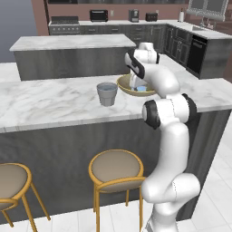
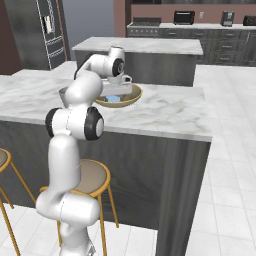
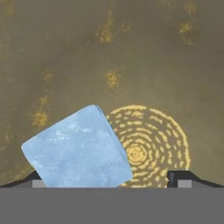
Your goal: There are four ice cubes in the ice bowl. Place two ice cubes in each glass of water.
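Hand view: end effector (image 3: 107,178) wide open (empty), straddling ice cube (image 3: 78,148).

My left base view sits behind and left of the arm (image 1: 165,136), looking forward and down across the counter (image 1: 54,99). My right base view looks from behind right at the same counter. Both share the bowl (image 1: 129,88) and arm. My hand view looks straight down, very near the bowl floor, an ice cube (image 3: 78,148) close below.
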Controlling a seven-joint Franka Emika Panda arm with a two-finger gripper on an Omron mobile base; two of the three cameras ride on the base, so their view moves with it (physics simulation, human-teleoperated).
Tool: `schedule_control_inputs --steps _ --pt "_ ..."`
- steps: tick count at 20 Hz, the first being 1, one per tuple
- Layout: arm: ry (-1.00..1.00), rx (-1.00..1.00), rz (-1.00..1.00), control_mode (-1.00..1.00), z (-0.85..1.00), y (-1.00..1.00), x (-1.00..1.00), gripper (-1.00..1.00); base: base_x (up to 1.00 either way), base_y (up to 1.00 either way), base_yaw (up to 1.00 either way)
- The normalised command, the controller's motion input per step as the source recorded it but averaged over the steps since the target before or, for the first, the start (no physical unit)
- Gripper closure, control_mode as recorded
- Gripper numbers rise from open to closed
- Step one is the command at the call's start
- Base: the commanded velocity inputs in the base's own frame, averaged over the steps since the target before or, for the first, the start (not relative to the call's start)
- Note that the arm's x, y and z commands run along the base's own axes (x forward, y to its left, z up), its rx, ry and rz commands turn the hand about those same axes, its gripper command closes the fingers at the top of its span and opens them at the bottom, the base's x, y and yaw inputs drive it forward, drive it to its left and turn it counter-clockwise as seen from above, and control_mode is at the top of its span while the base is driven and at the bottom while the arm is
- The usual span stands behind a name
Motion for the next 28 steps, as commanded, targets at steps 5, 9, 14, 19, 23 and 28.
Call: schedule_control_inputs --steps 5,9,14,19,23,28 --pt "0.07 0.00 0.00 -1.00 -0.09 0.00 0.00 -1.00 0.00 0.00 0.00" --pt "0.04 0.00 0.00 -1.00 0.00 0.00 0.00 -1.00 0.00 0.00 0.00" --pt "0.02 0.00 0.00 -1.00 0.00 0.00 0.00 -1.00 0.00 0.00 0.00" --pt "0.00 0.00 0.00 -1.00 0.00 0.00 -0.01 -1.00 0.00 0.00 0.00" --pt "0.00 0.00 -0.02 -1.00 0.00 0.00 -0.09 -1.00 0.00 0.00 0.00" --pt "0.00 0.00 -0.07 -1.00 0.00 -0.05 -0.21 -1.00 0.00 0.00 0.00"
